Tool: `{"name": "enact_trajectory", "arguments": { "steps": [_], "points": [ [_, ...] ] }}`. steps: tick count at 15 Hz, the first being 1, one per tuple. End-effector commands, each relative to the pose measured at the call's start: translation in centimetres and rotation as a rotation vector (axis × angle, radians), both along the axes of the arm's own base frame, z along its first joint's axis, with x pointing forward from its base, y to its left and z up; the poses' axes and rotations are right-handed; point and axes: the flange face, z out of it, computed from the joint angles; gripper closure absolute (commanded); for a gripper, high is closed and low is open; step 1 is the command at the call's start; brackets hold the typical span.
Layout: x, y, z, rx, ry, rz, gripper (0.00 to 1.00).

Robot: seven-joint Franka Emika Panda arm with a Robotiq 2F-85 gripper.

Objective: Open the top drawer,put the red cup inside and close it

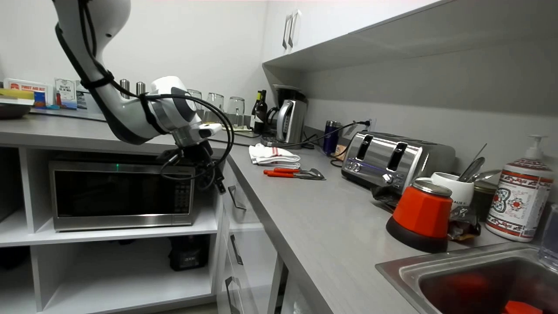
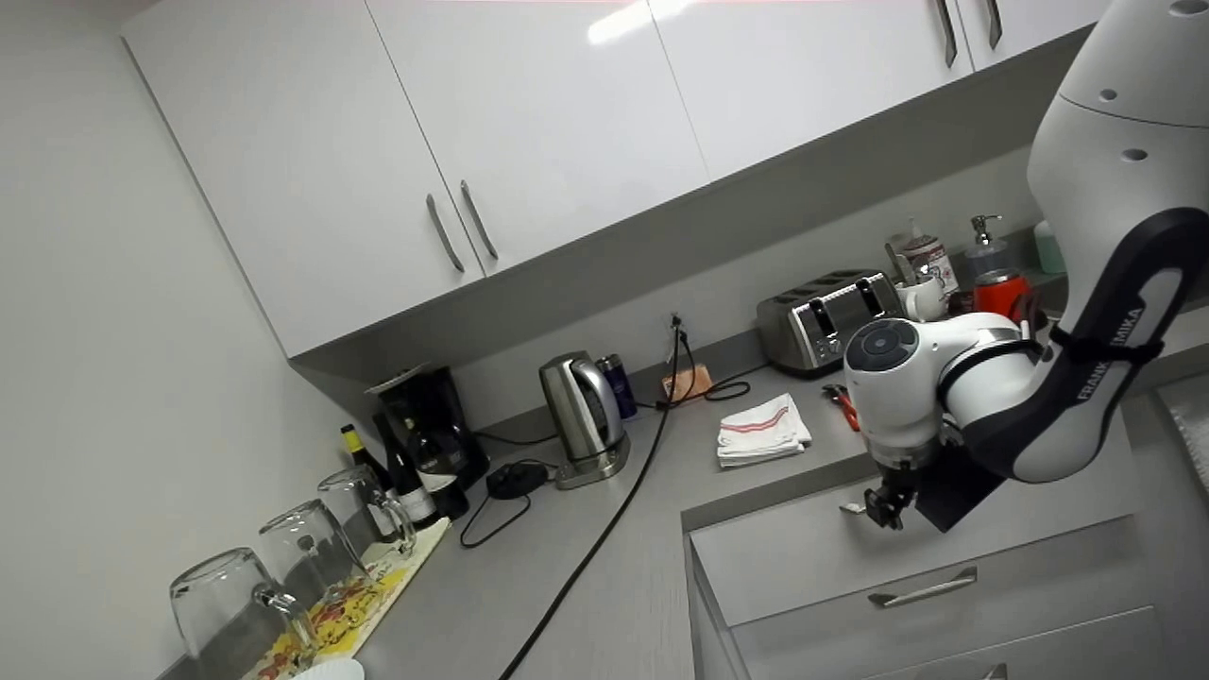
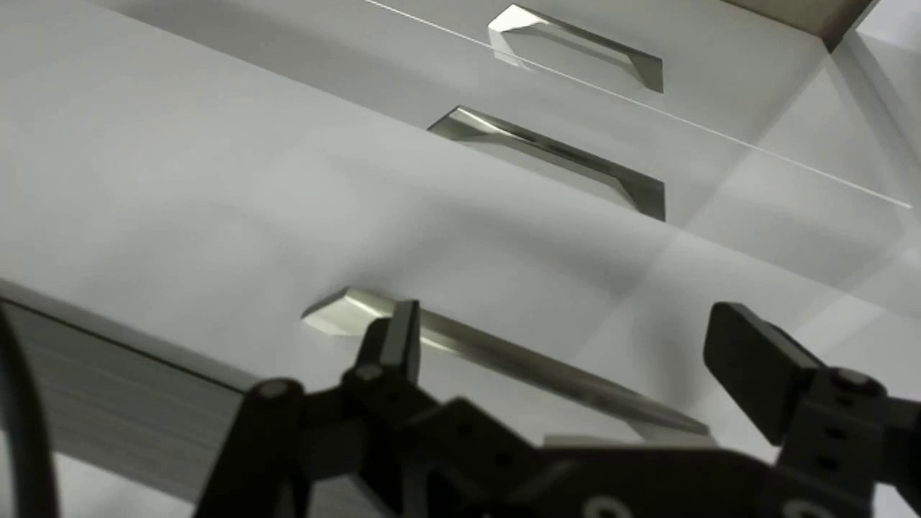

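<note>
The top drawer point(image 3: 252, 201) has a flat white front and a slim silver handle point(image 3: 518, 363). It lies below the countertop in both exterior views point(image 1: 249, 211) point(image 2: 784, 567) and looks shut or nearly so. My gripper point(image 3: 568, 349) is open and empty. In the wrist view one finger overlaps the handle and the bar runs between the fingers; I cannot tell whether they touch. In both exterior views the gripper point(image 1: 216, 179) point(image 2: 888, 505) is at the drawer's front, beside the handle. The red cup is not clearly in view; a cut-off red object point(image 1: 521, 308) in the sink cannot be identified.
The countertop point(image 1: 296, 218) edge is close to the gripper. On it are orange-handled tools point(image 1: 283, 172), a folded towel point(image 1: 272, 156), a toaster point(image 1: 392, 157) and a red-orange pot point(image 1: 423, 211) by the sink point(image 1: 392, 272). A microwave point(image 1: 117, 192) stands below the arm.
</note>
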Motion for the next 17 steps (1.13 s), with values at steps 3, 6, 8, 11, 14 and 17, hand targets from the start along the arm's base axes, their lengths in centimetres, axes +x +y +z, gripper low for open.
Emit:
{"name": "enact_trajectory", "arguments": {
  "steps": [3,6,8,11,14,17],
  "points": [
    [-4.7,5.6,1.7,-0.011,-0.019,0.135,0.00],
    [-6.4,6.1,3.8,-0.056,-0.038,0.189,0.00],
    [-7.4,5.6,5.7,-0.094,-0.041,0.227,0.00],
    [-8.9,4.7,8.5,-0.134,-0.032,0.307,0.00],
    [-7.9,4.6,7.9,-0.143,-0.032,0.307,0.00],
    [-8.7,4.2,8.9,-0.137,-0.029,0.316,0.00]
  ]
}}
